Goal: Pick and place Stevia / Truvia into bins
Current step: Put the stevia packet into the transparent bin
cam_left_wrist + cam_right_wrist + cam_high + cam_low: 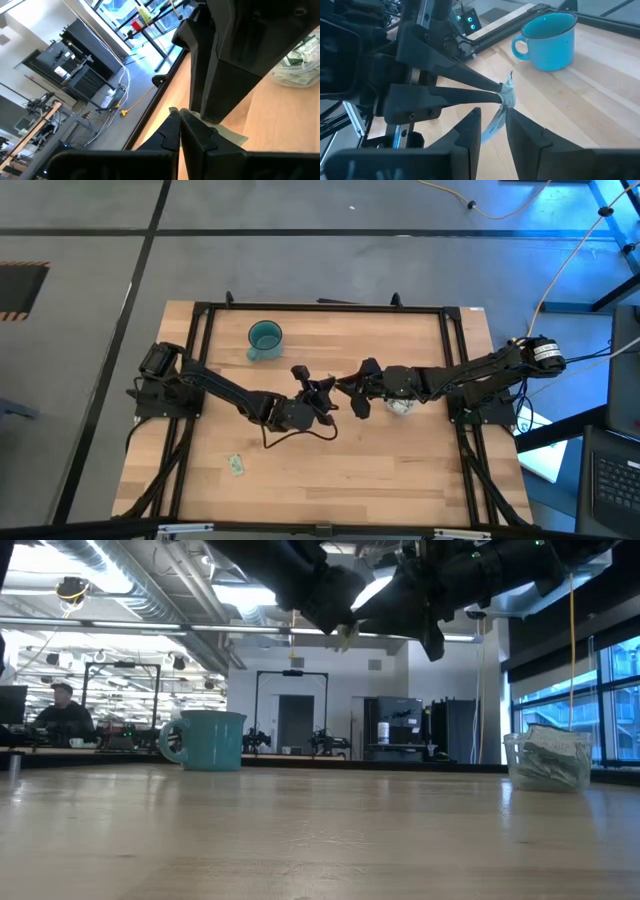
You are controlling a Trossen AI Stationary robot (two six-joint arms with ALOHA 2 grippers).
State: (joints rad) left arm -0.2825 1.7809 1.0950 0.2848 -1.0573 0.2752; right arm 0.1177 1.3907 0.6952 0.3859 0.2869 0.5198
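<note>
Grippers meeting above mid-table: left gripper [501, 94] pinched shut on a crumpled pale sachet [500, 112], held up off the wood, with the right gripper [492, 125] parted around the sachet's hanging lower end, fingers not visibly pressing it. Teal cup [265, 338] standing toward the table's far edge, well apart from both arms; clear cup [548, 757], stuffed with sachets, just beneath the right arm. Lone green sachet [236, 465] lying flat near the front-left of the wooden table [400, 470].
</note>
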